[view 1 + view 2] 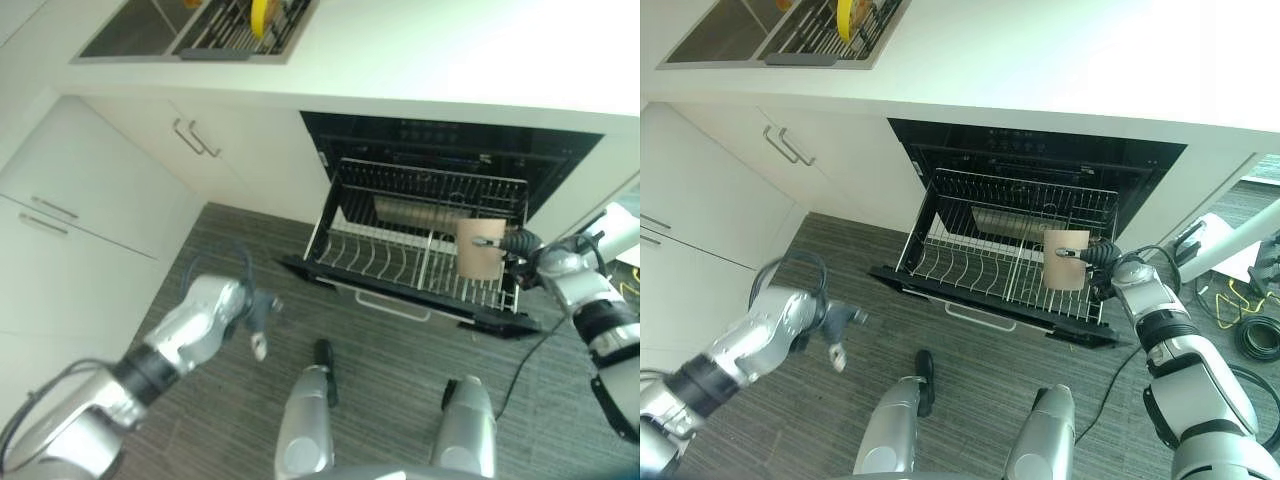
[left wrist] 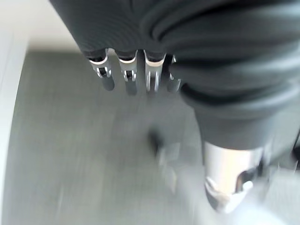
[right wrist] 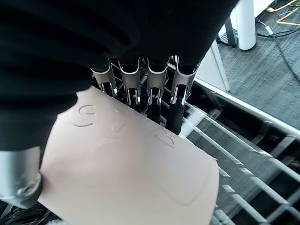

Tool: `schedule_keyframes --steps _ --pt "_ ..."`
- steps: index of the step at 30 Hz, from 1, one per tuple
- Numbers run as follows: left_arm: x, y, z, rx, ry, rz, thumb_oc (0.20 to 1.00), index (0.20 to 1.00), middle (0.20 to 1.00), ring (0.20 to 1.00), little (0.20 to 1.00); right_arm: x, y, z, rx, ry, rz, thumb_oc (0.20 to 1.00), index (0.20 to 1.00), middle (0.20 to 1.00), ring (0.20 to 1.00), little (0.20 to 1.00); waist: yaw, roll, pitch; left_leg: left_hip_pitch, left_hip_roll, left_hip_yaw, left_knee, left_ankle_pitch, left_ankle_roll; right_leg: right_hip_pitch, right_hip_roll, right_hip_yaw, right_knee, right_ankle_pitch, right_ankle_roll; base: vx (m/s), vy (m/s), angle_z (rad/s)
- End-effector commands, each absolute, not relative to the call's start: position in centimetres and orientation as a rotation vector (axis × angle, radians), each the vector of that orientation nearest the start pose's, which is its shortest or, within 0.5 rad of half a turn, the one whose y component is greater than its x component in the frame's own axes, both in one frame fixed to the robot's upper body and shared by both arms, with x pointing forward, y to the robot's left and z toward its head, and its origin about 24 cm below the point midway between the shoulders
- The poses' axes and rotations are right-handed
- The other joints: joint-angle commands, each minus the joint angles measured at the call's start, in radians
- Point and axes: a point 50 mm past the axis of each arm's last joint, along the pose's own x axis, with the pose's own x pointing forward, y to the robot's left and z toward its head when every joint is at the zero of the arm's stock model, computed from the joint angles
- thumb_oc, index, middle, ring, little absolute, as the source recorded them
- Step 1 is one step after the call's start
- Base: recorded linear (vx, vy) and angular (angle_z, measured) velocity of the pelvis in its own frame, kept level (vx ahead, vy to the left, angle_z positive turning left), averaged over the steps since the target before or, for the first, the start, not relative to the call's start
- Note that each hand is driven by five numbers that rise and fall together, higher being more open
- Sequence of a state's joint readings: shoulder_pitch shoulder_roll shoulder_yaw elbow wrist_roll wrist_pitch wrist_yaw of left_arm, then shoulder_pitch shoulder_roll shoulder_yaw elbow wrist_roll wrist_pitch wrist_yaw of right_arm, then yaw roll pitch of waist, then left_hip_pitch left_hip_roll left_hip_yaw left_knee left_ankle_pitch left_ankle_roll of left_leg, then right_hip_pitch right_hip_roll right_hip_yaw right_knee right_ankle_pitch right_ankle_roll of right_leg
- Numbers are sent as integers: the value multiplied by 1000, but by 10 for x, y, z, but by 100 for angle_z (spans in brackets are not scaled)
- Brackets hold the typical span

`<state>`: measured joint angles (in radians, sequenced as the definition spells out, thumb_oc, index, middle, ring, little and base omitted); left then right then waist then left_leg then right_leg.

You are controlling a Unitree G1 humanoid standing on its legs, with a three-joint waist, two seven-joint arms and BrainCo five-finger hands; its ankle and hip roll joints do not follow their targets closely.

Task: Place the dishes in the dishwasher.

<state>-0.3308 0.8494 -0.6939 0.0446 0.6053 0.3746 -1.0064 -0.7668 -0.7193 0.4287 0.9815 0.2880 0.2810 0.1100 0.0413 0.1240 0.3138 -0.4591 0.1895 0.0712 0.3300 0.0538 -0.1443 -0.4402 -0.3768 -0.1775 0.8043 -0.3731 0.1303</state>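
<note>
A square tan plate [image 1: 1067,259] hangs upright over the right end of the pulled-out wire rack [image 1: 380,250] of the open dishwasher. My right hand [image 1: 1102,256] is shut on the plate's right edge. In the right wrist view the fingers [image 3: 154,89] lie behind the plate [image 3: 131,168] and the thumb [image 3: 18,183] presses its front. The rack's tines below the plate hold nothing. My left hand [image 1: 255,310] hangs low over the floor to the left of the dishwasher, fingers [image 2: 126,70] relaxed and holding nothing.
The dishwasher door's front edge [image 1: 400,300] juts out over the grey plank floor. White cabinets with bar handles [image 1: 195,138] stand to the left. On the white counter [image 1: 450,50], a sink with a drying rack holds a yellow dish [image 1: 262,15]. Cables [image 1: 1250,330] lie at far right.
</note>
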Motion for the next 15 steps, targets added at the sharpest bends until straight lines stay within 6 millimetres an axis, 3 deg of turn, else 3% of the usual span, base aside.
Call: schedule_keyframes --steps 1,15 --pt "252 228 37 1428 972 -1013 1000 1000 1000 1000 1000 369 -301 113 -478 440 -128 200 200 200 200 200 27 -34 26 29 81 -50 203 -197 9 -39 -25 48 -213 255 32 -11 25 8" --pt "263 231 24 1316 856 -923 1000 1000 1000 1000 1000 356 -332 105 -428 521 -337 200 200 200 200 200 22 -33 35 -4 78 -42 226 -203 20 -85 -8 65 -180 246 22 2 1 -1"
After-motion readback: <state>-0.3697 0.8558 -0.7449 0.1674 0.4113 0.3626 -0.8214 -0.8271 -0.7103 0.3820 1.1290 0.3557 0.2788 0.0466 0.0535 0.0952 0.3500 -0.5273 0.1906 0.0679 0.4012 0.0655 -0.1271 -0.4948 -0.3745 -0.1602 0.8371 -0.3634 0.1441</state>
